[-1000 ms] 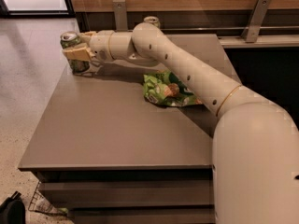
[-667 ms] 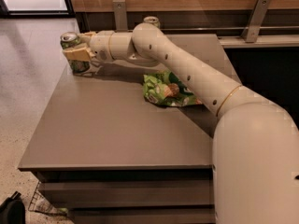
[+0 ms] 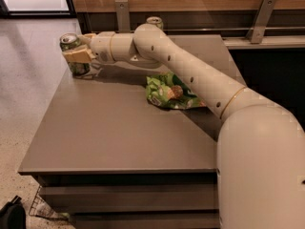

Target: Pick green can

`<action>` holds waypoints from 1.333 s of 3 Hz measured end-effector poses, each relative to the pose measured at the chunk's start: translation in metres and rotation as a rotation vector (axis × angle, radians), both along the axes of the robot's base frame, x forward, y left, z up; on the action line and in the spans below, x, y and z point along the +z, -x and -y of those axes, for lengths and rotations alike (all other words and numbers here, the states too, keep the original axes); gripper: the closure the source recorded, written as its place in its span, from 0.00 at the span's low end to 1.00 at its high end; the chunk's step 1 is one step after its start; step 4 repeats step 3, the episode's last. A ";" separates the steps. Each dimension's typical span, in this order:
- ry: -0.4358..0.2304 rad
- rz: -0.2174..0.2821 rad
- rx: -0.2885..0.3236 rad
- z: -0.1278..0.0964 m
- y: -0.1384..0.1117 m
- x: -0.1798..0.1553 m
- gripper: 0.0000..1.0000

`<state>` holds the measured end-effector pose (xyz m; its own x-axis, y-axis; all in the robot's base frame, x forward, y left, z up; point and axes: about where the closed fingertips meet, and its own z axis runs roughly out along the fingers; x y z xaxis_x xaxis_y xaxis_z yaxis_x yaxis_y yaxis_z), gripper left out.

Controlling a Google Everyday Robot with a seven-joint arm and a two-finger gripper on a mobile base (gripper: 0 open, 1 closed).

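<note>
The green can (image 3: 77,69) stands upright at the far left corner of the counter (image 3: 109,128), very close to the left edge. Its silver top faces up and its dark green side shows pale print below the grip. Whether its base rests on the counter or hangs just above it cannot be told.

The gripper (image 3: 80,46) is at that same corner, reaching in from the right, and its jaws are pinching the can. One tan jaw lies flat across the near side of the can's upper body. The other shows behind the can, near its rim. The can's top and lower half stay visible above and below the near jaw.

The cream arm (image 3: 190,75) runs from the near right corner diagonally across the counter to the far left corner, with its wrist level just above the surface.

A crumpled bright green snack bag (image 3: 169,92) lies flat near the middle of the counter, towards the right edge. Part of it is under the arm, and it is well apart from the green can.

A second can (image 3: 154,22) stands at the far edge, mostly hidden behind the arm's elbow so that only its silver top and a bit of pale side show.
</note>
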<state>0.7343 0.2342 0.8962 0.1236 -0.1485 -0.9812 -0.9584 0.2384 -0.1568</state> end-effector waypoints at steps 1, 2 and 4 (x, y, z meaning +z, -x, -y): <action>-0.020 0.019 0.018 0.018 0.024 0.043 1.00; -0.029 0.054 0.040 0.036 0.046 0.092 1.00; -0.030 0.089 0.063 0.049 0.059 0.132 1.00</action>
